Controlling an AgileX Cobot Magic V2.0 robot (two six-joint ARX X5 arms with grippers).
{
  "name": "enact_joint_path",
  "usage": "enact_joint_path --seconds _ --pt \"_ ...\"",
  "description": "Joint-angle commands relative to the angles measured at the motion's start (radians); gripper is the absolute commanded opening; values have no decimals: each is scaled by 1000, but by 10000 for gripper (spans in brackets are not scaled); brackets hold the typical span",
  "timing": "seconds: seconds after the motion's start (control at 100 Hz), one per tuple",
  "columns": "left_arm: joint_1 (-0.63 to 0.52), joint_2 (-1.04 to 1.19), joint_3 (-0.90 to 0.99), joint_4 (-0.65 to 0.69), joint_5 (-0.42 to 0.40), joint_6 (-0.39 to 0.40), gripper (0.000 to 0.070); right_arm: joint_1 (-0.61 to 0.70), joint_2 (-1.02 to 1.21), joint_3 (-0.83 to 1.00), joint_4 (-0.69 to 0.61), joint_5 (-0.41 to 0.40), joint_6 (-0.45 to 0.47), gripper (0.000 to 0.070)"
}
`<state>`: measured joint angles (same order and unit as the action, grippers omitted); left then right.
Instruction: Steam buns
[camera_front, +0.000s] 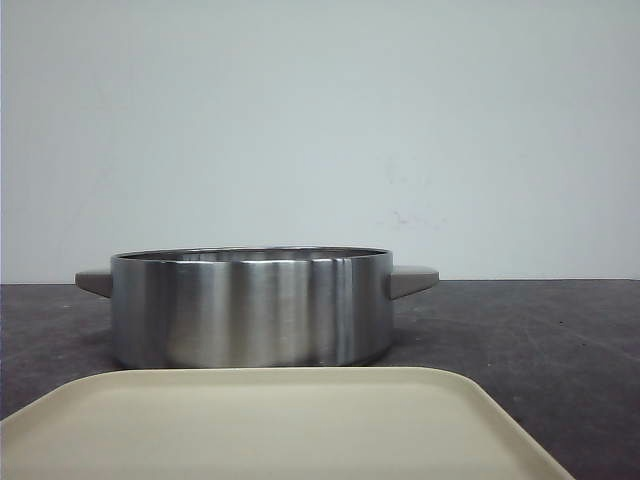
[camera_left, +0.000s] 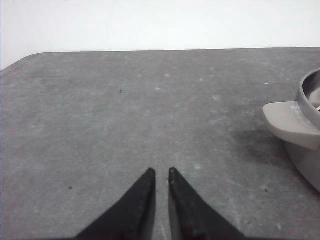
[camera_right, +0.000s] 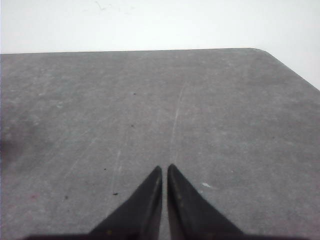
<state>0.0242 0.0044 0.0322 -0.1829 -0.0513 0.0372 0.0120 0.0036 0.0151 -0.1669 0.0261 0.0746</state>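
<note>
Nowhere in sight: the buns, absent from all three views, possibly hidden inside the steel pot, whose interior cannot be read from the low front angle. Standing on the dark bench, that pot, with a bare cream tray lying just before it. Hovering low over bare bench beside a pot handle, the left claw, narrowed to a thin slit and holding nothing. Equally narrowed and unladen, the right claw, over scratched bench with no object near. Likely trouble from here: reaching blind for buns not yet located, clipping the protruding handle and shoving the pot, or, later, pinching soft dough too hard with such pointed tips and denting a face.
</note>
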Motion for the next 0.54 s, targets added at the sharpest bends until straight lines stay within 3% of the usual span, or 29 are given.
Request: enact_joint_path --seconds 0.0,0.53 --pt "2 -1 -18 -4 2 -3 0 -2 0 -3 9 0 -8 12" --pt "2 -1 -18 -4 2 -3 0 -2 0 -3 9 0 -8 12"
